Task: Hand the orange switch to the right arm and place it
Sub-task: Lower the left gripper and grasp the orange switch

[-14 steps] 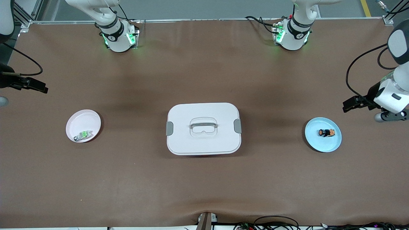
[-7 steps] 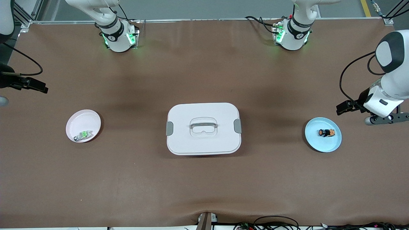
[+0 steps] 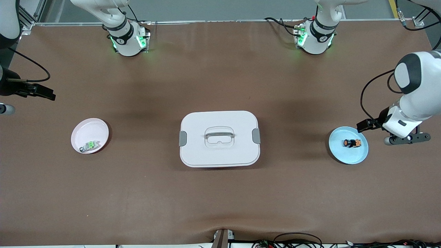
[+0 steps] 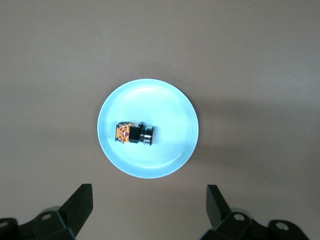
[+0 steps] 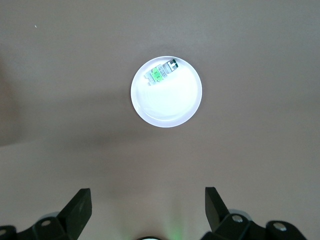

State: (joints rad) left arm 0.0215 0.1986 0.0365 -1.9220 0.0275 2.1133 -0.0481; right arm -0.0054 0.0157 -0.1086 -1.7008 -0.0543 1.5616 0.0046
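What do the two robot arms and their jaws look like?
Both arms are white with black joint bands and loose black cables. The bases glow green. The left gripper and the right gripper each have two black, wedge-shaped jaws on a black body.

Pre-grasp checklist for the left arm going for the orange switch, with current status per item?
1. Orange switch lying on the blue plate, nothing on top of it: ok.
2. Left gripper open, nothing between its fingers: ok.
3. Left gripper lined up over the switch: not ok; in the left wrist view the plate sits off from the gap between the fingers.
4. Right gripper open and empty for the handover: ok; the right arm waits high near the pink plate.
5. White lidded box clear of the left arm's path: ok.
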